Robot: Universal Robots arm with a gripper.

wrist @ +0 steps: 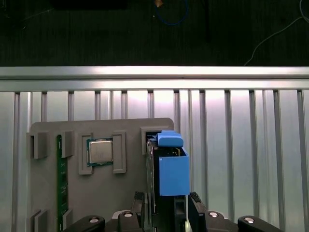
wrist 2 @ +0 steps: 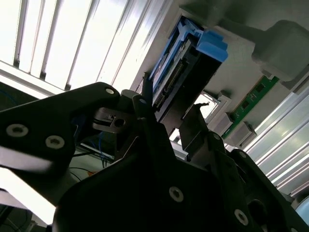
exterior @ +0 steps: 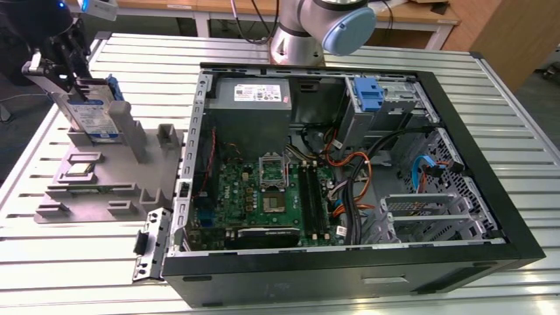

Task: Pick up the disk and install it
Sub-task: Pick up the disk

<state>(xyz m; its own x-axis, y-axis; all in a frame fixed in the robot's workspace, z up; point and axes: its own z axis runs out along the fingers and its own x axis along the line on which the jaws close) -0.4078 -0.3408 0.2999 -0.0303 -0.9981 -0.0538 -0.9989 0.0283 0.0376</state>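
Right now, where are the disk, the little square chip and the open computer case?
disk (wrist: 173, 176), first wrist view, on its blue plastic rail.
square chip (wrist: 100, 151), first wrist view, on its metal top.
computer case (exterior: 492, 164), exterior view, on its black rim at that view's right.

The work surface is a table (exterior: 499, 92) built from parallel slotted aluminium profiles. Light reflects off the profiles in bright bands in both wrist views and is strongest along the table's edge rail (wrist: 154, 72). Beyond that edge, in the first wrist view, lies a dark floor (wrist: 87, 34) with a thin blue cable (wrist: 171, 22) and a pale cable (wrist: 280, 35) on it. In the exterior view, a wooden-topped bench (exterior: 166, 8) on white legs stands behind the table's far edge. A wooden panel (exterior: 512, 36) stands off the far corner at the exterior view's right.
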